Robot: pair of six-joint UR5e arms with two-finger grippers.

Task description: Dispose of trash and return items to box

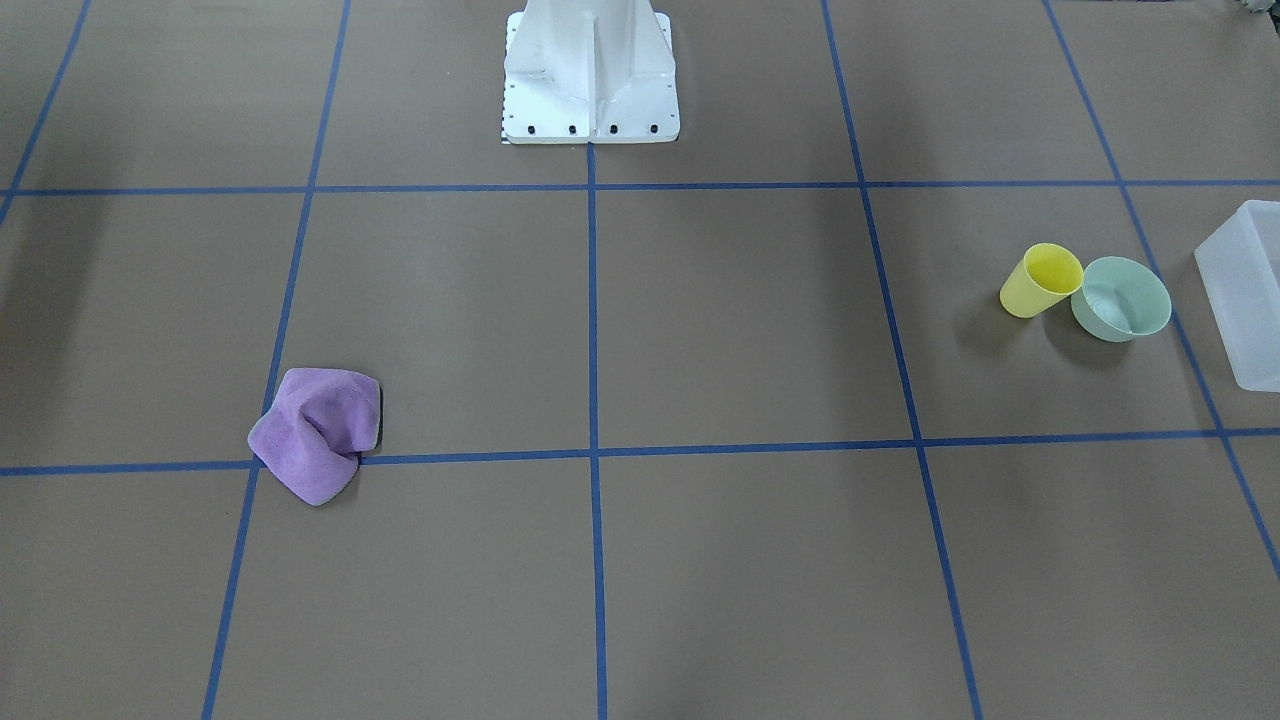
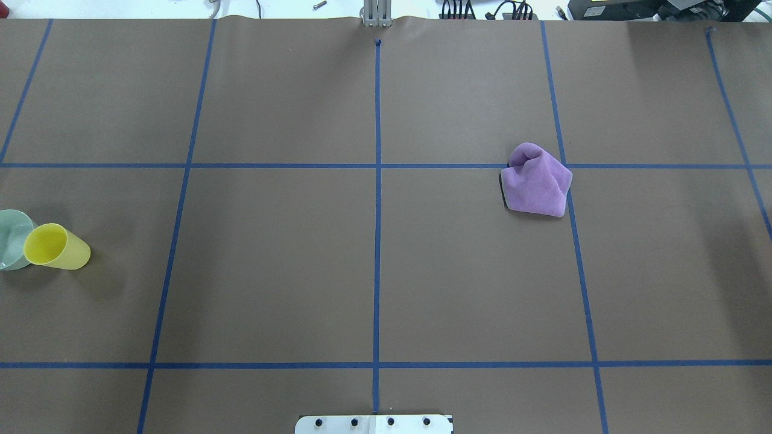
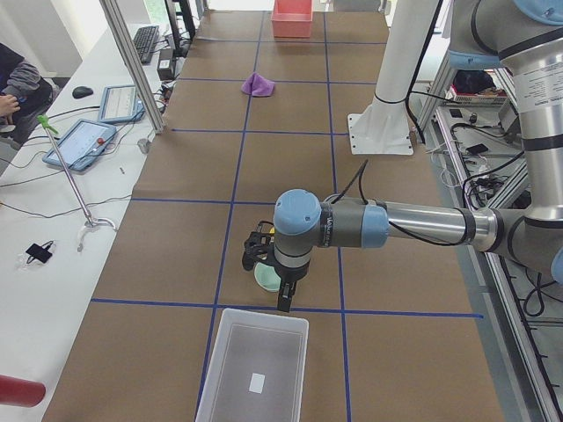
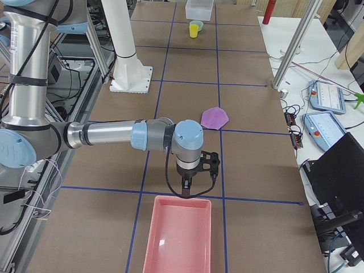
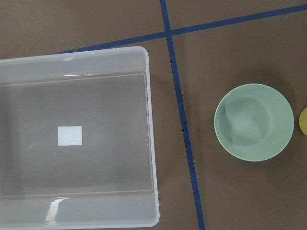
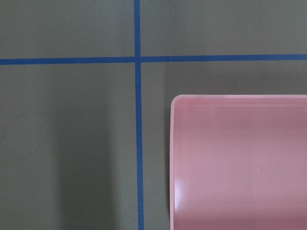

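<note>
Brown paper surface (image 1: 700, 330) is occupied, just beside the translucent frosted-white rectangular plastic box (image 5: 149, 124), by a round mint-green plastic bowl (image 5: 253, 122), to be rim-pinched squarely by the left claw (image 3: 283, 303), whose spread cannot be told.

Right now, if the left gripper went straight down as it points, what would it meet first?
Probably the bare table between the mint-green bowl and the translucent box, though depth is unclear.

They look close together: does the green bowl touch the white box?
Apart: left wrist view shows brown table and blue tape between bowl and box.
</note>
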